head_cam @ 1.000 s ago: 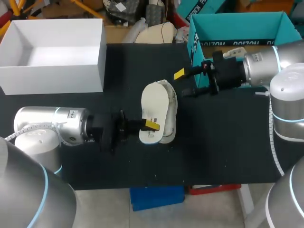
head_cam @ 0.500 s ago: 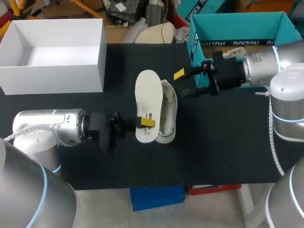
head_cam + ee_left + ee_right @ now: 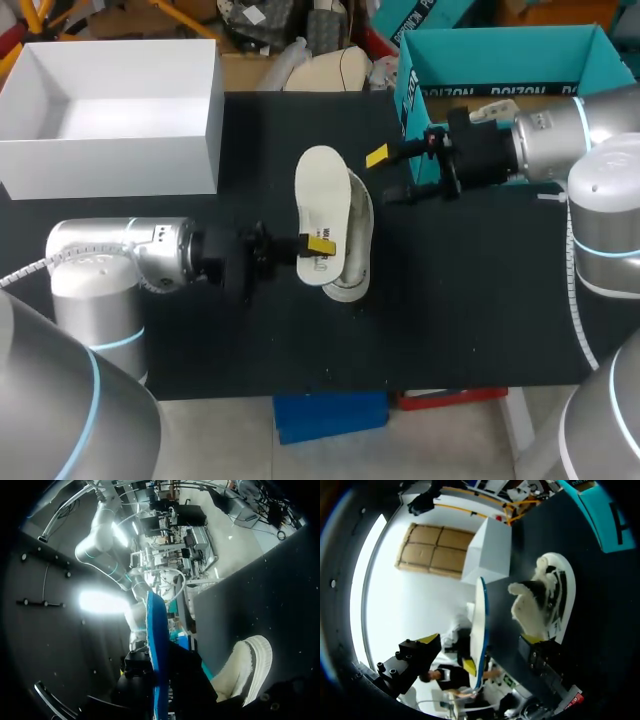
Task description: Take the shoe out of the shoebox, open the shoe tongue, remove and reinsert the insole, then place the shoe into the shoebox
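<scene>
Two arms: left jaws clamp the insole (image 3: 318, 200) beside the shoe (image 3: 358, 232) on the tabletop (image 3: 480, 300); right jaws stand apart.

I see the white shoe (image 3: 357, 235) lying in the middle of the black table (image 3: 470, 300). Its insole (image 3: 319, 195), white on top and blue underneath, is out and held up just over it. The white shoebox (image 3: 190, 150) sits open at the far left.

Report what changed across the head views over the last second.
The left gripper, shut on the insole, drew it left off the shoe, then swung it back right, partly over the shoe. The shoe, the open right gripper and the white box stayed put.
</scene>
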You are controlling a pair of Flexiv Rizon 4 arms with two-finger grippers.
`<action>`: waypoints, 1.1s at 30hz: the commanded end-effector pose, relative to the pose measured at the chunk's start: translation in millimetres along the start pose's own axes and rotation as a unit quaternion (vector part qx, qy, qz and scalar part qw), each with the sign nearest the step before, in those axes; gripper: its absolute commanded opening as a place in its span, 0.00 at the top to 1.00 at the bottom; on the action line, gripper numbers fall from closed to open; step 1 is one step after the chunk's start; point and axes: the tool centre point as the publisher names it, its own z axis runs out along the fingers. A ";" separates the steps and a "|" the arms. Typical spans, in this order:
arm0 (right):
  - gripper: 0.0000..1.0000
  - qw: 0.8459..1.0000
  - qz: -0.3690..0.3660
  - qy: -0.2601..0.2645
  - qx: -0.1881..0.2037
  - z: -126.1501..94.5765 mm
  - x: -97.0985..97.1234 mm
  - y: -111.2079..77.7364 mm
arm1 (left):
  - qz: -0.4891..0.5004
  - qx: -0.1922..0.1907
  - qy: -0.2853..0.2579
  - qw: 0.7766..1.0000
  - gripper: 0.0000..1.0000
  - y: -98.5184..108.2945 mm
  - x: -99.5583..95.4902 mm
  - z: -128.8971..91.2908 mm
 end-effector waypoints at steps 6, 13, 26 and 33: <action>0.00 1.000 0.000 0.001 -0.001 1.1 -0.8 0.0 | 0.001 0.000 -0.001 1.000 1.00 2.5 3.2 4.2; 0.00 0.998 -0.015 0.057 -0.038 31.3 -8.7 -1.0 | 0.001 0.000 -0.001 1.000 1.00 2.5 3.2 4.2; 0.49 0.996 -0.018 0.072 -0.057 56.7 -6.8 -6.8 | 0.001 0.000 -0.001 1.000 1.00 2.5 3.2 4.2; 0.55 0.995 -0.014 0.078 -0.055 70.2 -11.2 -3.2 | 0.001 0.000 -0.001 1.000 1.00 2.5 3.2 4.2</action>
